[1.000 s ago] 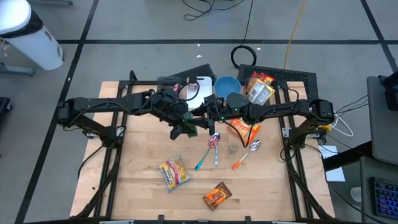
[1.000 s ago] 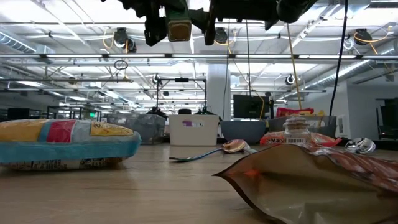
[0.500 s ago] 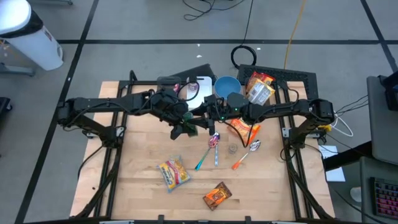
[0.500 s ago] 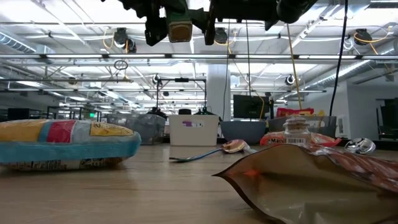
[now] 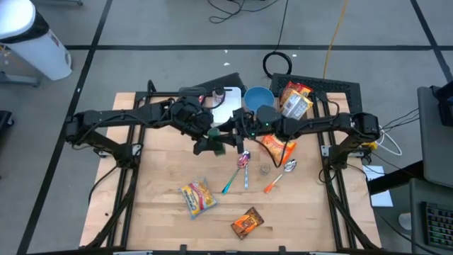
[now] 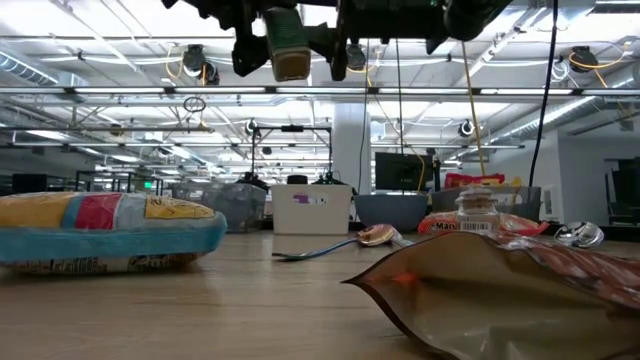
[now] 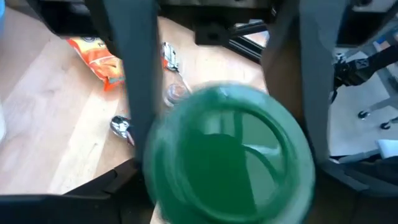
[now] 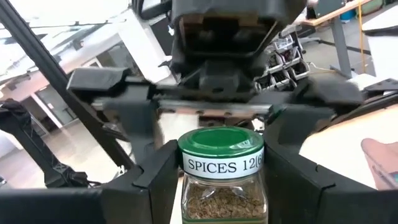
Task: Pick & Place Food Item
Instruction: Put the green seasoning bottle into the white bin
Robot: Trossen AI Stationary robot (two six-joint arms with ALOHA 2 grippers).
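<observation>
A spice jar (image 8: 222,186) with a green lid and a label reading SPICES hangs high over the middle of the table; the low view shows this jar (image 6: 290,45) near-upright. My right gripper (image 5: 231,139) reaches in from the right and is shut on it. My left gripper (image 5: 214,146) comes from the left, slanting down toward the lid (image 7: 227,152). It is open, one finger on either side of the lid and spread wider than it. My right gripper pinches the jar's glass body (image 8: 189,199), just below the green lid, between its two fingers (image 8: 163,180). The fingers come about level from the table's right side. The jar stands near-upright, lid up, lifted far clear of the table.
On the table below lie a yellow snack bag (image 5: 197,197), a brown bag (image 5: 247,223), an orange bag (image 5: 277,147), spoons (image 5: 244,160) and a small glass (image 5: 265,170). A blue bowl (image 5: 258,97) and more packets (image 5: 296,99) are at the far edge.
My left gripper has opened and let go of the jar's top, staying where it was. The jar has tipped slightly and remains in my right gripper, which has kept still.
</observation>
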